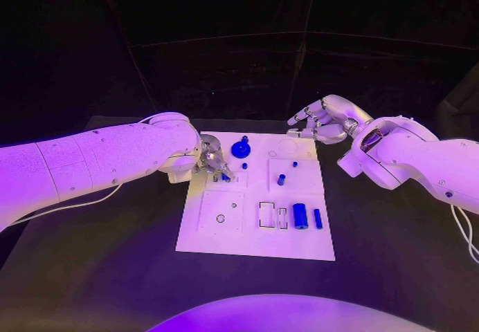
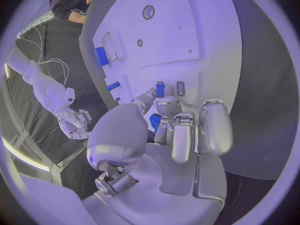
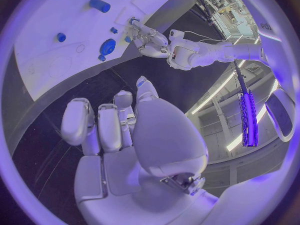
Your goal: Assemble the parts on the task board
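A white rectangular task board is laid flat in the middle of the black counter, its long axis running from the robot's side to the far side. Blue parts are seen on it in the head view: one large cylinder and one slim bar lie side by side near the board's near right corner, both with their long axes along the board's length; one short peg stands at the board's middle; one small stud and one small stud sit farther back; one round knobbed disc rests near the far edge. Two empty rectangular slots are marked beside the large cylinder, and a small dark ring is set in the near left panel.

The left hand is held over the board's left part, fingers curled downward; in the left wrist view its fingertips are closed around a small blue peg that stands upright on the board, long axis vertical. A second blue piece is partly hidden under the fingers. The right hand is held above the counter just beyond the board's far right corner, fingers loosely spread and apart, nothing held and nothing touched
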`<action>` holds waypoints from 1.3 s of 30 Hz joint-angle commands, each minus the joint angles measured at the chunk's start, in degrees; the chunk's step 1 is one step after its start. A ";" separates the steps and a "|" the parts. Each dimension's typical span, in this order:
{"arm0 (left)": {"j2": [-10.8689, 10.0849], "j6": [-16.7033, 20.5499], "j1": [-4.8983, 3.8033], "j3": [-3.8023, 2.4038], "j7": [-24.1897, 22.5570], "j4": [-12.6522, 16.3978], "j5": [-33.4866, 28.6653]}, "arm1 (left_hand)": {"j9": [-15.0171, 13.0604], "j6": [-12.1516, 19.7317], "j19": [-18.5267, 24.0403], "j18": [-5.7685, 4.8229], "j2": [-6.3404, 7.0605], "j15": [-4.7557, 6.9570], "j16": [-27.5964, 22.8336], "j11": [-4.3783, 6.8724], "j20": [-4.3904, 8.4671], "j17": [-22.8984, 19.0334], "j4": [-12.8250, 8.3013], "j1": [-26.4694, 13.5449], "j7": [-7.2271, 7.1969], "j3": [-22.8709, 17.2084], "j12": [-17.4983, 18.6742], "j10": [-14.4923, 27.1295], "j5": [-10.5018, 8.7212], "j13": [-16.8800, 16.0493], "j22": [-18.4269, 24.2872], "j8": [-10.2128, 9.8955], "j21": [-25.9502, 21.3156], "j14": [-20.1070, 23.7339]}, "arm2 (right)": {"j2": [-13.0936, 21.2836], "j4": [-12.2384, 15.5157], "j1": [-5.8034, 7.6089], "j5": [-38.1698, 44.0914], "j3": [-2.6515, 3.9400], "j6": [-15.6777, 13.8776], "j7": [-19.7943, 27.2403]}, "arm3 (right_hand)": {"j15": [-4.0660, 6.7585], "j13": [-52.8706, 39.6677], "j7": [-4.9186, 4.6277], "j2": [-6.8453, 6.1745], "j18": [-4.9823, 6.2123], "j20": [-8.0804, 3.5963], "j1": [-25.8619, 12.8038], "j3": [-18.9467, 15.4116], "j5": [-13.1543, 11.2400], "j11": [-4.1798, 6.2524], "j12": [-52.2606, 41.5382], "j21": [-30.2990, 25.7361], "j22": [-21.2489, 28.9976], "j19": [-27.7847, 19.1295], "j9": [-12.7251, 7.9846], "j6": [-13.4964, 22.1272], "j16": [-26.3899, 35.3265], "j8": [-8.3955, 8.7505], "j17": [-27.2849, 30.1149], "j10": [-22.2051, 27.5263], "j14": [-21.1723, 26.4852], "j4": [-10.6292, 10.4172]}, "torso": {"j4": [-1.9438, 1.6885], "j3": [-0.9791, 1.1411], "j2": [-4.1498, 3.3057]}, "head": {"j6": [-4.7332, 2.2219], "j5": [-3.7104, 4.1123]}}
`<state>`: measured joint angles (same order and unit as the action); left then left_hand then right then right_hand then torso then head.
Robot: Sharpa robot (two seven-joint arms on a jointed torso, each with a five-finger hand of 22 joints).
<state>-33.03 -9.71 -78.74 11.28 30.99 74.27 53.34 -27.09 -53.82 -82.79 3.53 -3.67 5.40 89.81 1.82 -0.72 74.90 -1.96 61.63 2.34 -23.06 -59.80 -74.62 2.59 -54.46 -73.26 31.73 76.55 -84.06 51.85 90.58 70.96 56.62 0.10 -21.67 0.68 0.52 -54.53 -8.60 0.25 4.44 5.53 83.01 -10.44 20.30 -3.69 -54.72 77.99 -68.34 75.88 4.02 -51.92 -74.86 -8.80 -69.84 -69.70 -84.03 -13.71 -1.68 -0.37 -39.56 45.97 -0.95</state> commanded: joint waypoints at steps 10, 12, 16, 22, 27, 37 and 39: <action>0.94 1.07 -0.36 -0.06 -0.23 -0.80 -0.99 | -0.13 -0.17 0.14 0.40 -0.59 -0.44 0.19 -0.30 -0.47 15.10 -3.92 0.73 0.39 -5.17 0.41 0.03 0.11 0.10 -0.02 -0.36 -0.28 -5.94 | -0.10 0.08 0.10 -0.11 0.04 0.39 0.10 | 0.33 0.00 0.03 0.31 0.47 -0.01 -0.05 -0.35 0.35 0.22 0.25 -0.33 0.04 -0.52 -0.06 0.50 0.24 -0.37 -0.06 0.30 -1.72 0.08 | -0.03 0.03 0.01 | -0.05 -0.06; 1.24 0.96 -0.38 -0.06 -0.20 -1.14 -1.00 | -0.15 -0.21 0.12 0.39 -0.55 -0.45 0.19 -0.30 -0.48 15.10 -3.96 0.68 0.39 -5.34 0.39 0.00 0.11 0.09 -0.05 -0.35 -0.26 -5.94 | -0.09 0.11 0.10 -0.11 0.04 0.39 0.08 | 0.33 0.00 0.03 0.31 0.47 -0.01 -0.05 -0.35 0.35 0.22 0.25 -0.33 0.04 -0.52 -0.06 0.50 0.24 -0.37 -0.06 0.30 -1.72 0.08 | -0.02 0.04 0.00 | -0.06 -0.10; 1.83 0.65 -0.41 -0.05 -0.13 -1.80 -1.01 | -0.17 -0.23 0.14 0.41 -0.52 -0.45 0.19 -0.29 -0.48 15.10 -4.00 0.64 0.39 -5.48 0.37 -0.02 0.11 0.07 -0.01 -0.34 -0.30 -5.94 | -0.04 0.19 0.10 -0.11 0.04 0.41 0.01 | 0.33 -0.02 0.03 0.38 0.47 -0.02 0.01 -0.37 0.40 0.23 0.20 -0.32 0.00 -0.49 -0.06 0.52 0.21 -0.39 -0.11 0.27 -1.75 0.08 | -0.01 0.06 -0.02 | -0.12 -0.11; 2.65 0.07 -0.43 -0.03 -0.02 -2.77 -0.87 | -0.24 -0.29 0.15 0.42 -0.39 -0.44 0.19 -0.28 -0.50 15.10 -4.18 0.53 0.37 -5.95 0.44 -0.01 0.11 0.16 0.00 -0.31 -0.33 -5.94 | 0.03 0.27 0.10 -0.11 0.04 0.42 -0.05 | 0.33 -0.02 0.03 0.39 0.47 -0.02 0.03 -0.37 0.44 0.23 0.20 -0.32 0.00 -0.49 -0.06 0.52 0.19 -0.39 -0.14 0.27 -1.75 0.08 | -0.02 0.02 -0.01 | -0.09 -0.07; 3.33 -0.23 -0.44 -0.01 0.05 -3.45 -0.27 | -0.37 -0.49 0.13 0.41 -0.17 -0.43 0.19 -0.26 -0.51 15.10 -4.31 0.29 0.33 -6.33 0.38 -0.08 0.10 0.11 -0.08 -0.16 -0.29 -5.94 | 0.03 0.30 0.11 -0.11 0.04 0.42 -0.08 | 0.33 -0.01 0.03 0.41 0.47 -0.02 0.06 -0.37 0.50 0.23 0.20 -0.33 0.02 -0.50 -0.06 0.53 0.21 -0.40 -0.13 0.28 -1.75 0.09 | -0.03 0.00 -0.02 | -0.02 -0.02; 3.84 0.02 -0.44 0.00 0.06 -3.86 0.00 | -0.63 -0.84 0.07 0.39 0.12 -0.39 0.19 -0.18 -0.50 15.10 -4.38 -0.17 0.21 -6.79 0.16 -0.28 0.10 -0.08 -0.22 0.15 -0.21 -5.94 | 0.06 0.39 0.11 -0.11 0.04 0.40 -0.08 | 0.33 0.01 0.03 0.44 0.47 -0.02 0.11 -0.37 0.62 0.23 0.20 -0.34 0.02 -0.49 -0.06 0.54 0.23 -0.41 -0.10 0.28 -1.75 0.10 | -0.07 -0.03 0.00 | -0.04 -0.01; 3.85 -0.15 -0.43 0.00 0.04 -3.80 0.01 | -0.78 -0.97 0.04 0.38 0.29 -0.34 0.19 -0.10 -0.48 15.10 -4.63 -0.13 0.10 -7.11 0.09 -0.39 0.11 -0.12 -0.28 0.34 -0.18 -5.94 | 0.06 0.40 0.11 -0.11 0.04 0.41 -0.08 | 0.33 0.01 0.03 0.44 0.47 -0.02 0.11 -0.37 0.62 0.23 0.20 -0.34 0.02 -0.49 -0.06 0.54 0.23 -0.41 -0.10 0.28 -1.75 0.10 | -0.06 -0.03 0.02 | -0.05 -0.04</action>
<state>-29.26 -9.30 -79.19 11.24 30.98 70.44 52.91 -27.79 -54.40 -82.63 3.53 -3.67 5.39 89.81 1.70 -0.87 74.90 -0.92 61.63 2.63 -24.20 -59.45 -74.53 2.50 -54.54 -73.47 31.81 76.56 -84.04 51.88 90.81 70.96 56.62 0.10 -21.49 0.48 0.51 -54.53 -8.60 0.25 4.44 5.53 83.00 -10.44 20.78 -3.69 -54.72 77.99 -68.34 75.88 4.03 -51.92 -74.86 -9.09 -69.89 -69.70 -84.03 -13.72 -1.71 -0.39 -39.56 45.94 -0.94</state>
